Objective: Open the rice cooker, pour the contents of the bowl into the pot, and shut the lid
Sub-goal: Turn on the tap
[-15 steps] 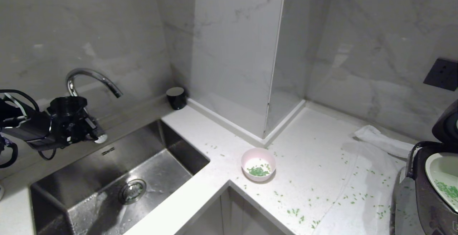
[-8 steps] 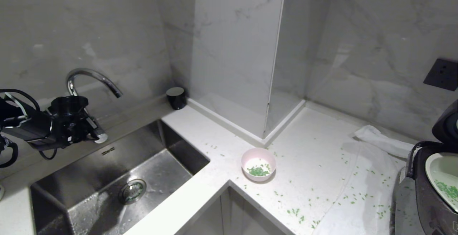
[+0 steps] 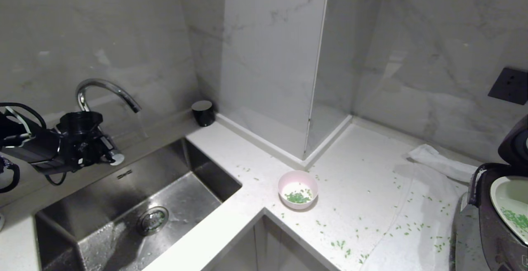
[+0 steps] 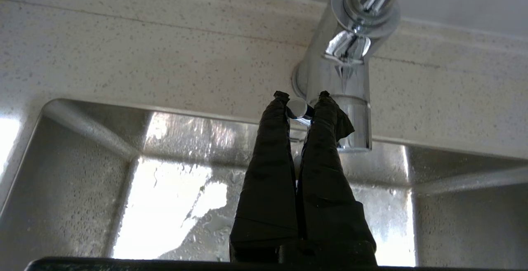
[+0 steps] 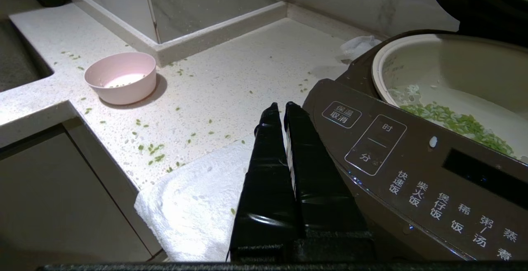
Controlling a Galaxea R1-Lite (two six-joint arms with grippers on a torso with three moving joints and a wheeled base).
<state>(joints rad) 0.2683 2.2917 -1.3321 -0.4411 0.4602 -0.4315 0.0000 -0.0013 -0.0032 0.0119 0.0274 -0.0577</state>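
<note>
Left gripper [image 4: 300, 97], fingers pinched on chrome tap lever [image 4: 298, 108] at sink's 10 o'clock, presumably for water; small pale pink bowl [image 3: 298, 189] waits.

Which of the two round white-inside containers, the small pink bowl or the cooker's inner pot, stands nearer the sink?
The small pale pink bowl, standing by the steel sink's corner; the white inner pot sits far right in the cooker.

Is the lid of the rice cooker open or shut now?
Open. The lid stands raised behind the cooker, and the pot is uncovered, with green grains visible inside.
</note>
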